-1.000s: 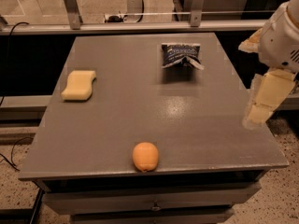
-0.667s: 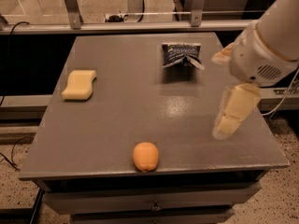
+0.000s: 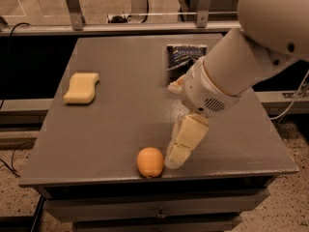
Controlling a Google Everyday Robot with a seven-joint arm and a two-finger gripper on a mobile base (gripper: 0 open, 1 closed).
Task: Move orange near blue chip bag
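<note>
The orange (image 3: 150,162) sits near the front edge of the grey table (image 3: 120,115), a little left of centre. My gripper (image 3: 175,160) hangs down just to the right of the orange, close beside it, its tip still well above the table top. The blue chip bag (image 3: 183,55) lies at the back right of the table, partly hidden behind my arm (image 3: 227,71). The orange and the bag are far apart.
A pale yellow wavy-edged sponge (image 3: 81,87) lies at the left of the table. A metal rail (image 3: 120,28) runs behind the table. Cables lie on the floor at the left and right.
My arm has swung in from the right side of the table toward the front, and the gripper has come down beside the orange. The orange, bag and sponge have not moved.
</note>
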